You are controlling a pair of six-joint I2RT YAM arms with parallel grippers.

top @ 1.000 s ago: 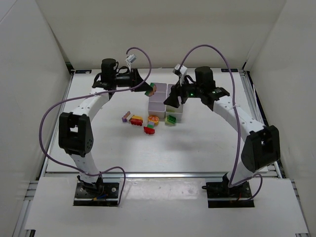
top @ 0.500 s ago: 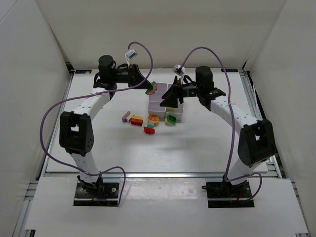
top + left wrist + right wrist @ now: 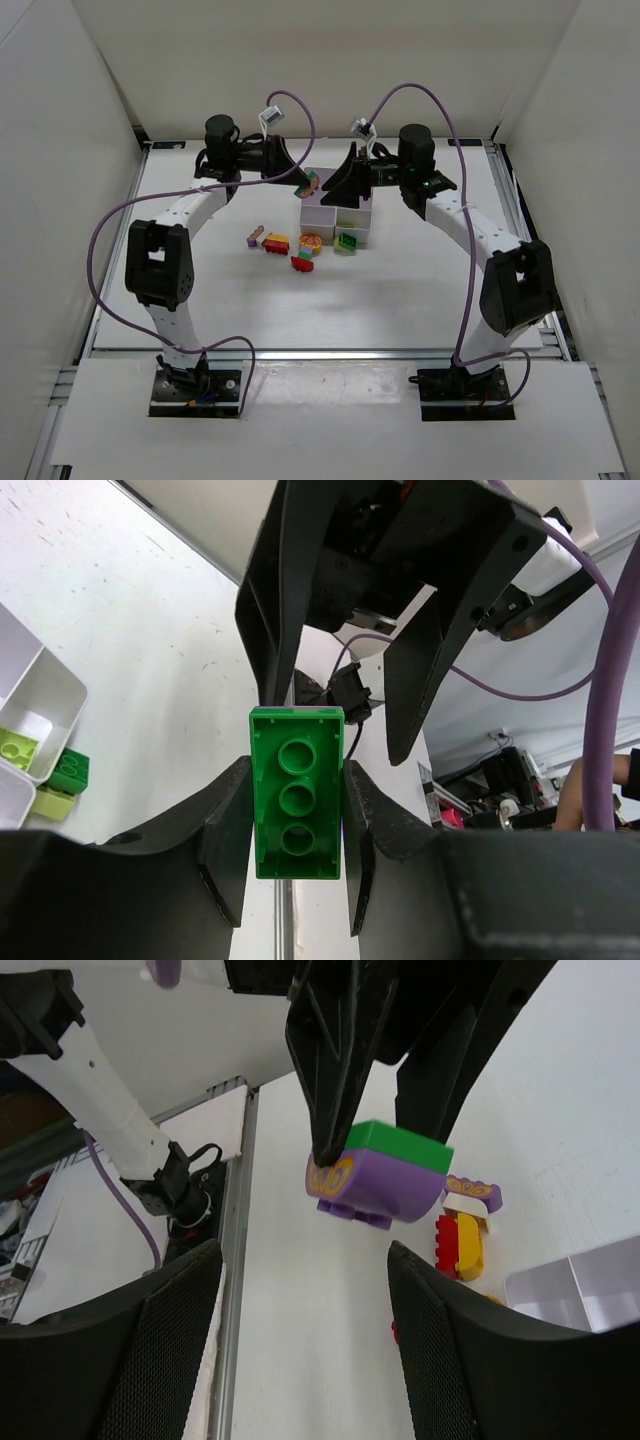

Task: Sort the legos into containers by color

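One green lego (image 3: 295, 792) in left gripper (image 3: 296, 780) (right gripper (image 3: 303, 1270) spread, empty)

Top camera looks down; facing wrist cameras closely share green lego (image 3: 296, 792).

White matte flat tabletop (image 3: 400, 300): enclosed on three sides by plain white panel walls (image 3: 330, 60). Silver aluminium rail frame (image 3: 330, 352): fitted along its edges. Lighting: even, softly shadowed.

Loose legos (image 3: 275, 243) before containers (image 3: 322, 213) (some inside)
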